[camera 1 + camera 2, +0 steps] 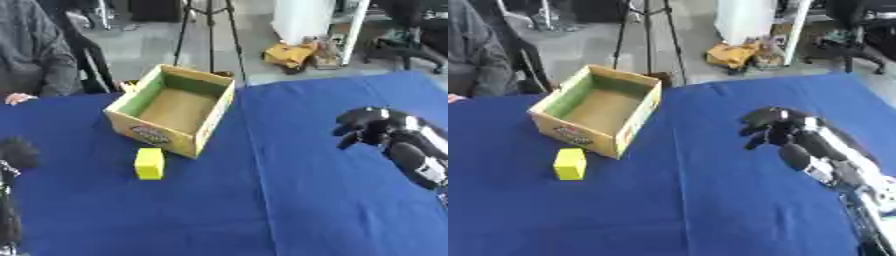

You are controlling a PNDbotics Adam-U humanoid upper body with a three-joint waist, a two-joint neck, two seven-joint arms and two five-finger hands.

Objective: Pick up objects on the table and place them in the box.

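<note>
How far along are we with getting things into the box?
Nothing looks done: the box shows only its bare cardboard floor. Nothing is in hand: the right hand is over the blue cloth, its fingers curled on nothing. Left to do: the yellow block lies on the table just in front of the box.

a lab: tripod [208,30], office chair [407,42].

tripod [208,30] on floor behind blue tablecloth [306,200]; yellow bag [289,54] right.
</note>
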